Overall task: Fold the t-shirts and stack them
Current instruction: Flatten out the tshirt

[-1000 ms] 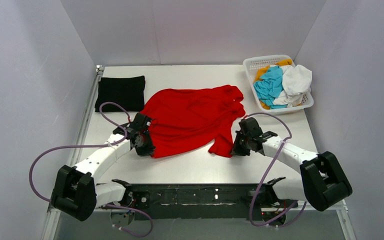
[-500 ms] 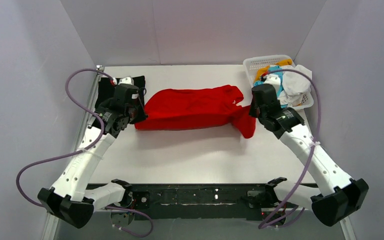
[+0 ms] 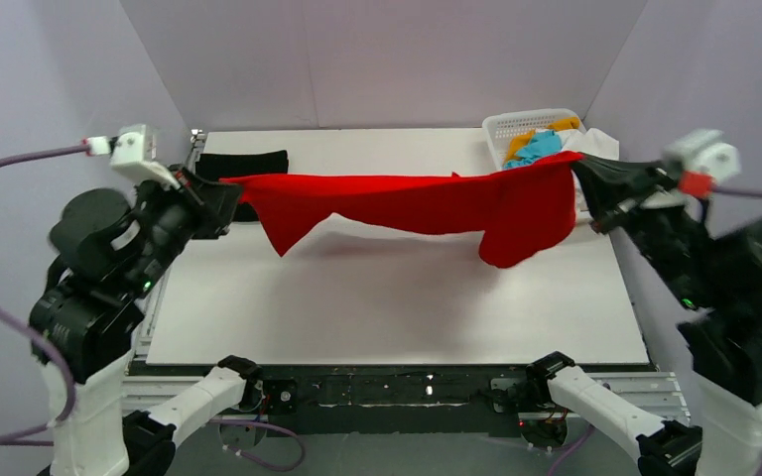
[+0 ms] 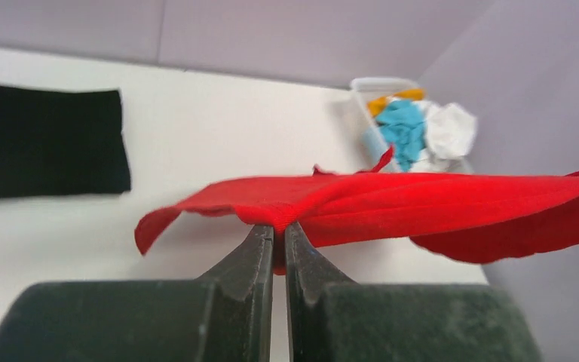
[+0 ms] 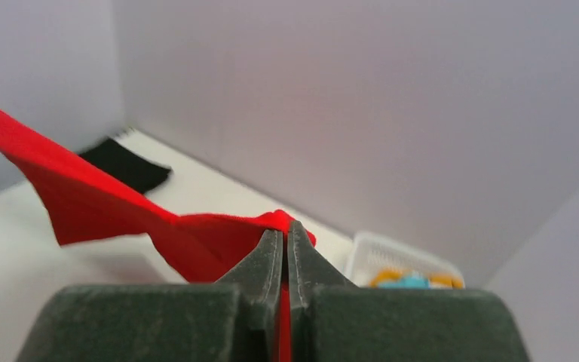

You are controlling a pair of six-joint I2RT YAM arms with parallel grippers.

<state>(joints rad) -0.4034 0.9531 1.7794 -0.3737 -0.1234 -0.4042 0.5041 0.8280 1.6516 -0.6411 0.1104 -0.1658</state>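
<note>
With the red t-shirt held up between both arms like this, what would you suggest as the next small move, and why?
Probably lower both arms together, keeping the cloth taut, so the red t-shirt lands flat on the table. The left tool and right tool are each shut on an edge, and the shirt hangs stretched in the air with loose flaps drooping, not yet spread for folding.
</note>
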